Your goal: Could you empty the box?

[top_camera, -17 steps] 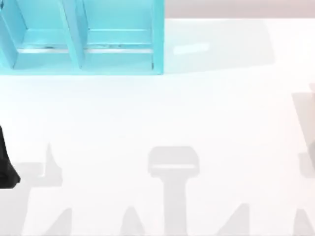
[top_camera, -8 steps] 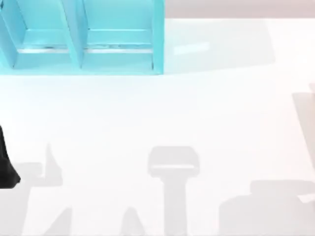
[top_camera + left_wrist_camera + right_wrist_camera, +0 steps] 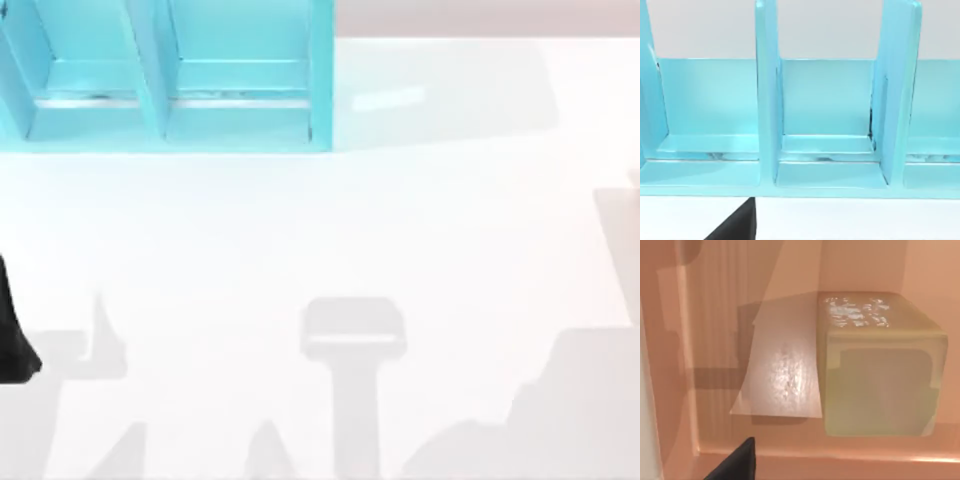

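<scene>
Shelving (image 3: 170, 80) in turquoise stood at the far left of the white worktop (image 3: 330, 230), its upright dividers splitting it into open bays. From my left wrist camera I looked straight into those bays (image 3: 827, 120) and found their floors bare. A black part of my left arm (image 3: 14, 335) sat at the worktop's left edge, about midway between near and far. A dark tip of the left hand (image 3: 737, 225) poked into the left wrist picture, just in front of the shelving's base, and I could not tell from it whether that hand was clenched or released.

My right wrist camera looked down into a salmon-pink box (image 3: 670, 365). Inside it lay a pale yellowish block (image 3: 880, 365) with rounded corners and a recessed panel on the side facing the camera, resting on the box floor. A thin tan sheet (image 3: 782, 370) lay flat just beside the block, touching it. A dark tip of the right hand (image 3: 737, 465) showed above the box floor, and its grip state I could not tell either.
</scene>
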